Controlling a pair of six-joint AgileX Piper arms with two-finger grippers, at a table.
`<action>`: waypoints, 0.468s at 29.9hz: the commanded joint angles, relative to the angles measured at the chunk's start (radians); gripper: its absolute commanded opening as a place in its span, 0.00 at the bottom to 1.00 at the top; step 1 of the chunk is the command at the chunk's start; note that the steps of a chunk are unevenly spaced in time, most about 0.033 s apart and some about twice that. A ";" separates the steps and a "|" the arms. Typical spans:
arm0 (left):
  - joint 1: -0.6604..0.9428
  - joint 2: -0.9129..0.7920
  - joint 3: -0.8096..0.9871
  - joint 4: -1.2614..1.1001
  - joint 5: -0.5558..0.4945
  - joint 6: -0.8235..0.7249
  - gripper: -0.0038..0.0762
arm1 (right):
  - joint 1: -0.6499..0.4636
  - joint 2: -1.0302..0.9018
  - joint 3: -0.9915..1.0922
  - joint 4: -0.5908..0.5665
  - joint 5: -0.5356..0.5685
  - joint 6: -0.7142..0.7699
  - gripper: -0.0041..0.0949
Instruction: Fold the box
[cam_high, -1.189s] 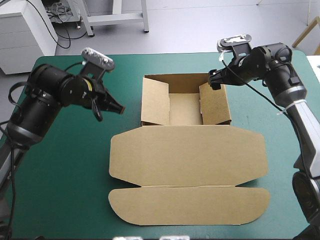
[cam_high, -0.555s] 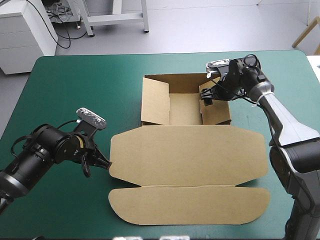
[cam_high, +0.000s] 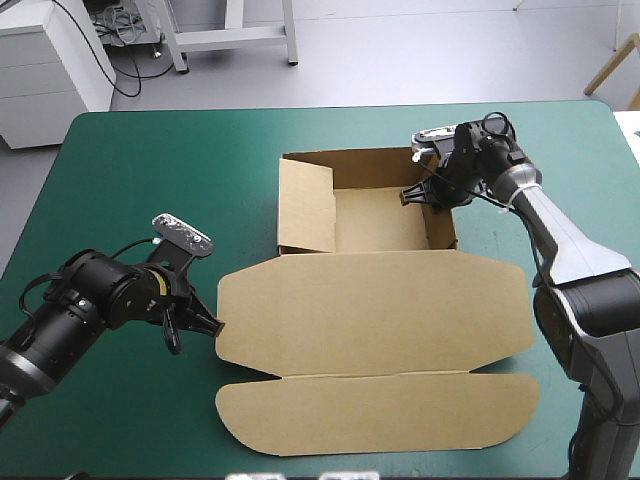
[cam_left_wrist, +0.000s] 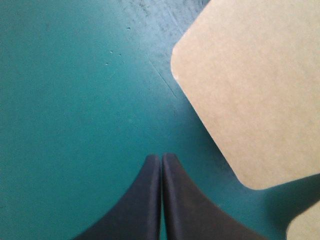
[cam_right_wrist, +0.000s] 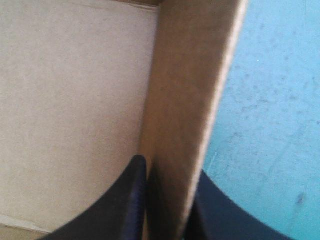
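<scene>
The brown box (cam_high: 370, 310) lies mid-table, its lid flat toward the front and a rounded front flap (cam_high: 380, 412) nearest me. At the rear its tray (cam_high: 375, 218) stands open with the walls raised. The left side flap (cam_high: 305, 208) leans inward. My right gripper (cam_high: 420, 193) pinches the tray's right wall (cam_high: 442, 215). In the right wrist view the gripper (cam_right_wrist: 167, 170) has one finger inside the tray and one outside the wall (cam_right_wrist: 185, 100). My left gripper (cam_high: 213, 326) is shut and hovers just beside the lid's left corner (cam_left_wrist: 250, 100). Its fingers (cam_left_wrist: 161, 159) meet over the cover.
The teal-green cover (cam_high: 130, 180) stretches bare to the left of the box and behind the tray. The right arm's forearm (cam_high: 560, 240) slants over the table's right side, close to the lid's right end.
My right gripper has come down over the tray's right wall and shut on it. That wall now stands upright and the box has slid slightly left. The left arm dropped to the lid's corner earlier.
</scene>
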 joint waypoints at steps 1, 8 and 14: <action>-0.007 -0.023 -0.025 0.007 -0.034 -0.013 0.04 | -0.001 -0.055 -0.023 0.007 -0.021 -0.008 0.03; -0.007 -0.023 -0.025 0.002 -0.034 -0.013 0.04 | -0.012 -0.076 -0.025 -0.030 -0.086 -0.008 0.02; -0.007 -0.023 -0.025 0.004 -0.028 -0.013 0.04 | -0.094 -0.111 -0.045 -0.091 -0.127 -0.014 0.02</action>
